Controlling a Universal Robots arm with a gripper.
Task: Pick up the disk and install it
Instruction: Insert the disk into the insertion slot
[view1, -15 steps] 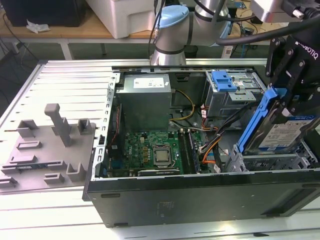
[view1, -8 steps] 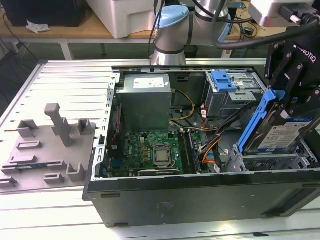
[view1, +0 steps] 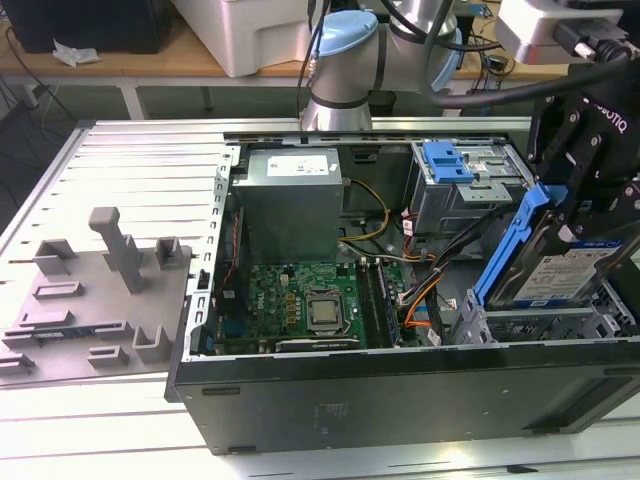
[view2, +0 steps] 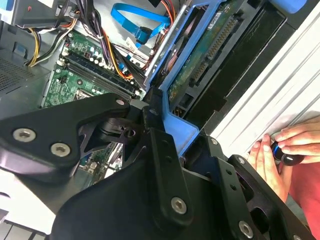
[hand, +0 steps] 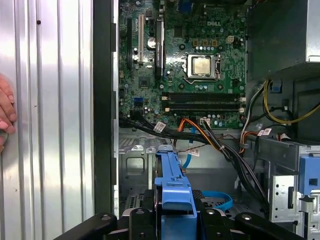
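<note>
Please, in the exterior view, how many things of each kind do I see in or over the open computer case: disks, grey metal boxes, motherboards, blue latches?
disk: 1
grey metal box: 1
motherboard: 1
blue latch: 1
Total: 4

one open case (view1: 400, 405). inside it, one motherboard (view1: 285, 295), one cpu (view1: 322, 313), one grey power supply (view1: 290, 195), one blue latch (view1: 447, 160) and one blue cable (hand: 216, 198). one disk (view1: 565, 275), one gripper (hand: 174, 220), one arm (view1: 345, 60), one grey jig (view1: 100, 290), one bench (view1: 130, 160). one hand (hand: 6, 112) in the first wrist view.
</note>
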